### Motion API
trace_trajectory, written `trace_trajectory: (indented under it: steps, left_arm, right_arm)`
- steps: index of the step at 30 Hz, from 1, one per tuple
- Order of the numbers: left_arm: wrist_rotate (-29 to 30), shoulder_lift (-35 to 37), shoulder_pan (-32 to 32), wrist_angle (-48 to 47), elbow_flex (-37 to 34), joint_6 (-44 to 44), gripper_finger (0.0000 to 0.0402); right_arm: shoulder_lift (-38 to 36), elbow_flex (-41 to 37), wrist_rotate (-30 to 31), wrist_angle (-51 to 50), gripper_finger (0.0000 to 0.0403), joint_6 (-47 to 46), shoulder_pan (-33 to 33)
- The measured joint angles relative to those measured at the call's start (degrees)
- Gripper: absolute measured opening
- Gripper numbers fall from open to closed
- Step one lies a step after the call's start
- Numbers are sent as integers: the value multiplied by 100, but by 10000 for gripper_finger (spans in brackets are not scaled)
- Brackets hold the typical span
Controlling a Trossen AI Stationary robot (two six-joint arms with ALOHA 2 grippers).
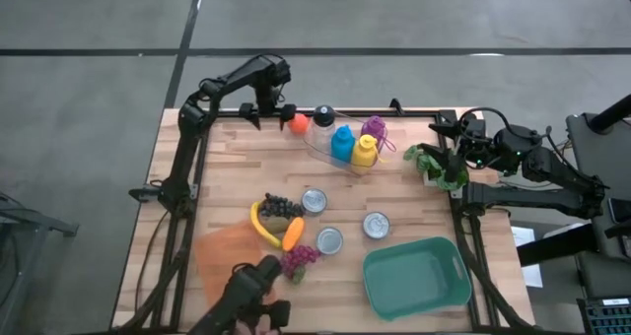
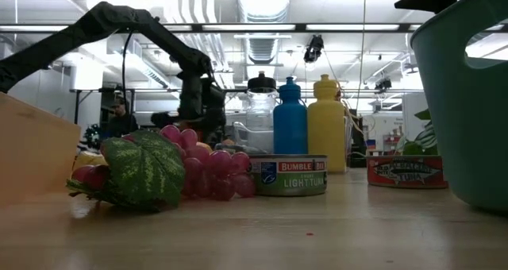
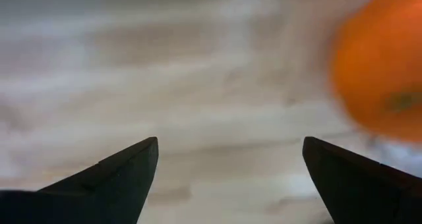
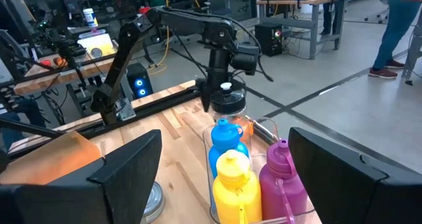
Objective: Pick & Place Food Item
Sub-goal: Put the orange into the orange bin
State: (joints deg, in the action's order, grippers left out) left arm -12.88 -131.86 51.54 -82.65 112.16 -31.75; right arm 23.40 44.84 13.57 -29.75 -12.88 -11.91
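The left claw (image 1: 270,111), fingers apart and empty, hung at the bench's (image 1: 237,167) far edge just left of the orange (image 1: 298,124); right of the bottles (image 1: 343,144), the right claw (image 1: 446,148) waited open.

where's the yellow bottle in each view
High view: yellow bottle at the table's far side, in a clear tray, right of the blue bottle.
Low view: yellow bottle right of centre, behind a tuna can.
Left wrist view: not in it.
Right wrist view: yellow bottle bottom centre.
Shared landmark: the blue bottle beside it.
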Motion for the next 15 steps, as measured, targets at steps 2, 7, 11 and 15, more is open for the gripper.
trace_trajectory:
  steps: [2, 7, 11, 15]
  left_arm:
    - [-11, 45, 16, -232, -2, 0, 382]
    - [-22, 322, 6, -179, 25, -22, 382]
    - [23, 525, -59, 632, 44, -20, 382]
    - [216, 593, -246, 1458, 37, 22, 382]
  right_arm:
    - [0, 0, -1, 1, 329, 0, 1]
    - [0, 0, 1, 1, 329, 0, 1]
    - [0, -1, 1, 0, 329, 0, 1]
    - [0, 0, 1, 1, 329, 0, 1]
